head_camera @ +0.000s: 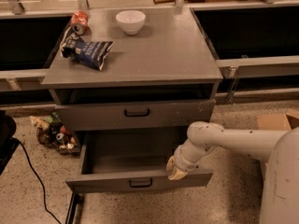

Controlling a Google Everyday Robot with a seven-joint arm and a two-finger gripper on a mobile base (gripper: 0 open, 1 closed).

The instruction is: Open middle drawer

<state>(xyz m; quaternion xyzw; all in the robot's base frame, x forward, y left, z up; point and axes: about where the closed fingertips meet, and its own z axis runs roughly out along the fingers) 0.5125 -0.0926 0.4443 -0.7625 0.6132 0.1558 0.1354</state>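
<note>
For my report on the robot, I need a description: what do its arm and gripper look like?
The arm is a smooth, rounded, off-white tube with small dark specks and a ribbed wrist. The gripper, at the front edge of the open drawer, is cream to yellowish. No cables show.
</note>
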